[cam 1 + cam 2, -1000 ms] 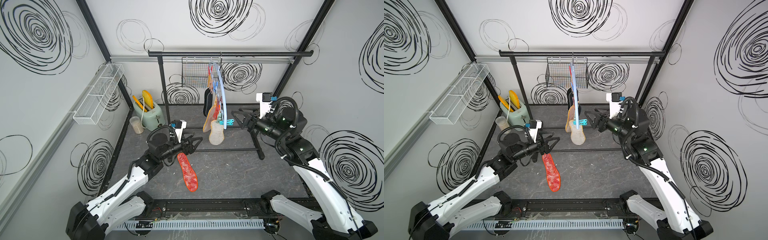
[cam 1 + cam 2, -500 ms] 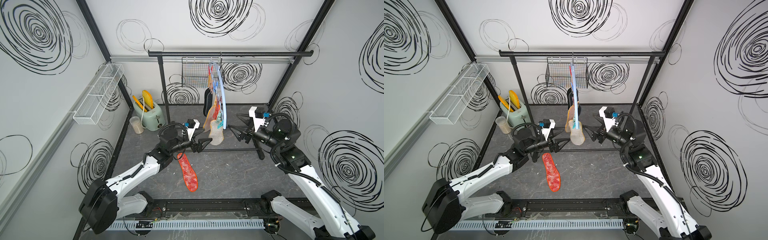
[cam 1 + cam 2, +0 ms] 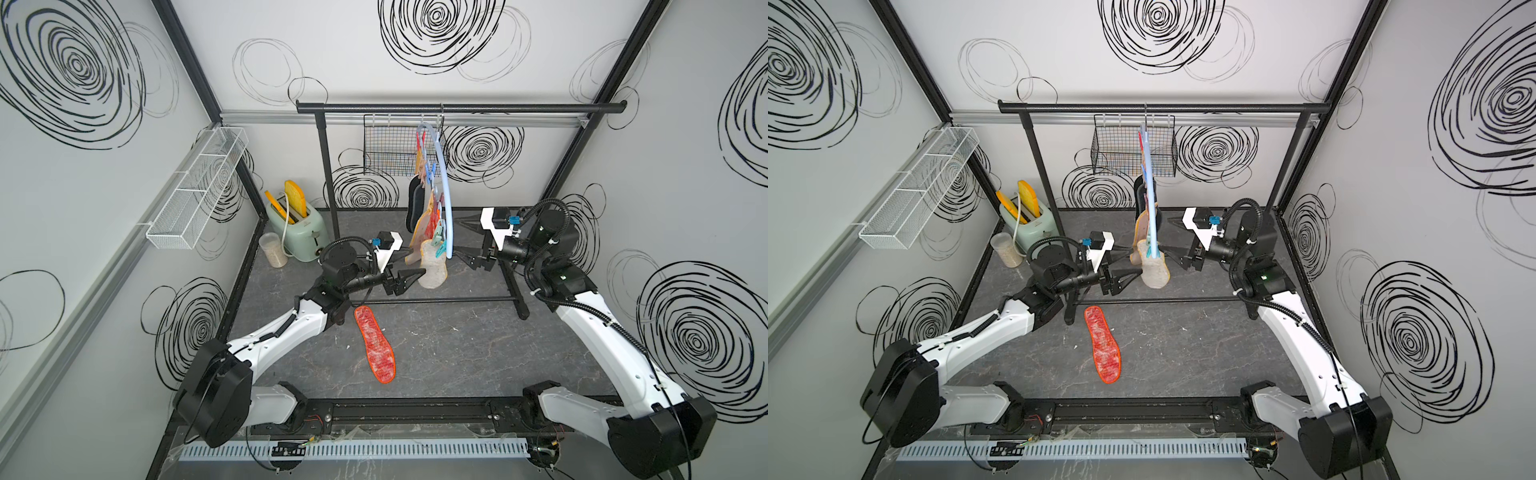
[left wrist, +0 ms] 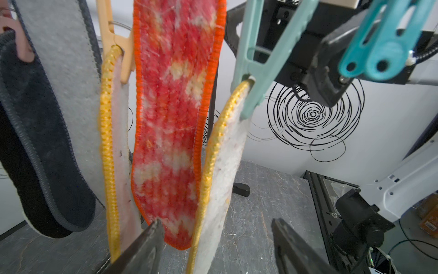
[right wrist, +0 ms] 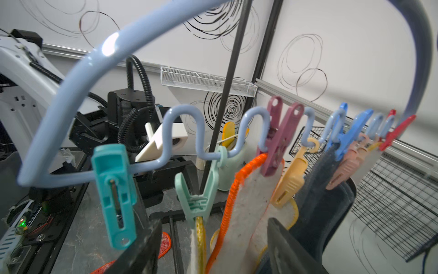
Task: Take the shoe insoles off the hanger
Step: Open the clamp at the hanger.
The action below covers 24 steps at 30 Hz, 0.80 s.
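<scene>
On the dark table (image 3: 457, 353) one red-orange insole (image 3: 375, 350) lies free; the other shoe insoles (image 3: 432, 266) hang pegged on the hanger (image 3: 445, 183). My left tool (image 4: 216, 220) and right tool (image 5: 214, 220) both gape empty around the nearest ones.

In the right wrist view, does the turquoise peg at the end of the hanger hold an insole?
No, the turquoise peg hangs empty, while the mint-green peg beside it clamps a yellow-rimmed insole.
</scene>
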Tool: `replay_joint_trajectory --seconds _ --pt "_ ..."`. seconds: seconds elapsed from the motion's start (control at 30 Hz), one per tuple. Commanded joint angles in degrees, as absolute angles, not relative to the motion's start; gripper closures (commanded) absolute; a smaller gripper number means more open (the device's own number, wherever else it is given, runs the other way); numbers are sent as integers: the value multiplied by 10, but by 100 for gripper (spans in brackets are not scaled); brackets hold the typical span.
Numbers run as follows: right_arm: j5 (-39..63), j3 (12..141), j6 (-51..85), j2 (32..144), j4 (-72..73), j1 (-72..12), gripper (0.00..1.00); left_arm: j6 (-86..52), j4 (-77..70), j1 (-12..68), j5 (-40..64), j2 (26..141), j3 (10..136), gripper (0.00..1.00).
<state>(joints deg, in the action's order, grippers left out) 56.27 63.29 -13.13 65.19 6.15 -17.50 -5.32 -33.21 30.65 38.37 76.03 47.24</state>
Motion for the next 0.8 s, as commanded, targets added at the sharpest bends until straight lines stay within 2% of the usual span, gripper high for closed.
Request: replay_joint_trajectory --seconds 0.0,0.4,0.63,0.77 --pt "648 636 -156 659 111 -180 32 -38 -371 300 413 771 496 24" --pt "621 668 -191 709 93 -230 34 -20 -363 305 426 784 501 26" --pt "629 695 -177 734 104 -243 43 -17 -363 306 429 794 505 27" --pt "626 703 -174 738 105 -258 54 -19 -366 306 434 796 505 29"
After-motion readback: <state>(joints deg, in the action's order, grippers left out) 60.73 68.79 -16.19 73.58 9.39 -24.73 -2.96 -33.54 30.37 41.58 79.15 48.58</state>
